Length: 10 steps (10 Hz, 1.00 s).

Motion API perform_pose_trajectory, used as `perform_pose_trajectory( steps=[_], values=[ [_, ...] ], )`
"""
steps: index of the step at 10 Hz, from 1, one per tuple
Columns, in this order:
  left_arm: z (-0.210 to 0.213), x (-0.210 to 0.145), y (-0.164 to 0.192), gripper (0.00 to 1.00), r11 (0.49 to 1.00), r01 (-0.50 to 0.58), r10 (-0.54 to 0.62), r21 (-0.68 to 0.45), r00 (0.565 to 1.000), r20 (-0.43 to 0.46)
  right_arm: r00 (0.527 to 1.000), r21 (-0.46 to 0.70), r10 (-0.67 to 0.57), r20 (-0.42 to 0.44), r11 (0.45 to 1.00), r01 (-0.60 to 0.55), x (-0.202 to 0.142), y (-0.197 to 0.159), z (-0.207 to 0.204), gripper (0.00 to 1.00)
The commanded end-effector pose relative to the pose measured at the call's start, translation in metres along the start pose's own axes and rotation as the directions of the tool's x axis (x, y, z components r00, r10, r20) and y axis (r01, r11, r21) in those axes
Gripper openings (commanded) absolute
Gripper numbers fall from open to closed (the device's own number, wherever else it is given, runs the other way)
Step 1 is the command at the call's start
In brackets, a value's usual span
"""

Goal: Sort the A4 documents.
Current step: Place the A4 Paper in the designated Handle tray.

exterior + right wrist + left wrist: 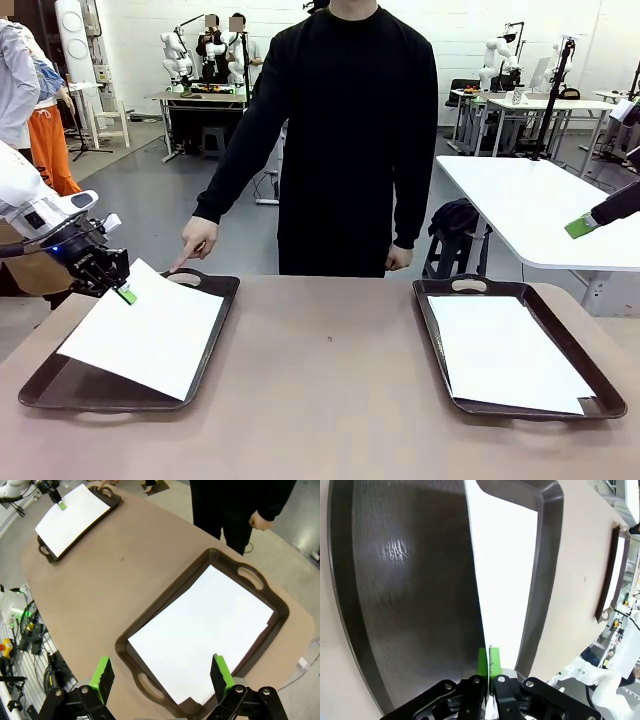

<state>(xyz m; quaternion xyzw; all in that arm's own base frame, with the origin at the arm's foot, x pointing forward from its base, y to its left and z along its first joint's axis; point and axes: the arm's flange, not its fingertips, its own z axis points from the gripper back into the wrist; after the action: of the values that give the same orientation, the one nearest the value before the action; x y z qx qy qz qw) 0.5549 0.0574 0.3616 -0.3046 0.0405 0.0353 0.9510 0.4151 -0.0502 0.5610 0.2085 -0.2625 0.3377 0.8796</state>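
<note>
- The left claw (122,291) is seen pinching the far left corner of a sheet (150,330), its green pads pressed together on the paper edge; in the left wrist view the claw (489,667) is clamped on the sheet (505,580), seen edge-on.
- This sheet is held tilted over the left tray (60,390), its gripped corner raised and its near right corner inside the tray's near rim.
- A person's hand (195,240) is pointed down at the far handle of the left tray, a fingertip touching or nearly touching it.
- A second sheet (505,355) is laid flat inside the right tray (600,390), slightly askew; a further sheet edge is visible beneath it at the near corner.
- The right claw (162,672) is spread wide, held well above the right tray (125,647) and its sheet (200,630), touching nothing.
- Both trays are set on the brown table (320,400), well apart.
</note>
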Motion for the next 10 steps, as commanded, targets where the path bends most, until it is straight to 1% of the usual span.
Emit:
perform_pose_trajectory(
  steps=[1,2,3,4,5,6,7,8,9,10],
  values=[
    [-0.002,0.007,0.0,0.01,0.998,-0.038,0.039,0.041,0.999,-0.006,1.0,0.006,0.002,0.004,1.0,-0.002,0.0,0.0,-0.001,1.0],
    [-0.003,0.009,0.0,0.01,0.995,-0.059,0.059,0.081,0.998,0.005,1.0,0.006,0.002,0.004,1.0,-0.002,0.0,0.0,-0.001,1.0],
    [-0.002,0.009,0.0,0.19,0.995,-0.056,0.056,0.085,0.998,0.005,1.0,0.006,0.002,0.004,1.0,-0.002,0.0,0.0,-0.001,1.0],
    [-0.001,0.008,-0.001,0.21,0.992,-0.053,0.052,0.113,0.999,0.007,1.0,0.006,0.002,0.004,1.0,-0.002,0.0,0.0,-0.001,1.0],
    [0.001,0.008,-0.001,0.39,0.991,-0.05,0.049,0.124,0.999,0.009,1.0,0.006,0.002,0.004,1.0,-0.002,0.0,0.0,-0.001,1.0],
    [0.002,0.009,-0.001,0.4,0.989,-0.05,0.048,0.136,0.999,0.017,1.0,0.006,0.002,0.004,1.0,-0.002,0.0,0.0,-0.001,1.0],
    [0.005,0.011,-0.002,0.59,0.987,-0.048,0.046,0.155,0.999,0.015,1.0,0.006,0.002,0.004,1.0,-0.002,0.0,0.0,-0.001,1.0],
    [0.007,0.012,-0.003,0.44,0.98,-0.058,0.056,0.19,0.998,0.014,1.0,0.006,0.002,0.004,1.0,-0.002,0.0,0.0,-0.001,1.0],
    [0.009,0.013,-0.005,0.78,0.974,-0.062,0.06,0.217,0.998,0.015,1.0,0.006,0.002,0.004,1.0,-0.002,0.0,0.0,-0.001,1.0],
    [0.01,0.014,-0.006,0.64,0.973,-0.058,0.057,0.224,0.998,0.009,1.0,0.006,0.002,0.004,1.0,-0.002,0.0,0.0,-0.001,1.0]
  ],
)
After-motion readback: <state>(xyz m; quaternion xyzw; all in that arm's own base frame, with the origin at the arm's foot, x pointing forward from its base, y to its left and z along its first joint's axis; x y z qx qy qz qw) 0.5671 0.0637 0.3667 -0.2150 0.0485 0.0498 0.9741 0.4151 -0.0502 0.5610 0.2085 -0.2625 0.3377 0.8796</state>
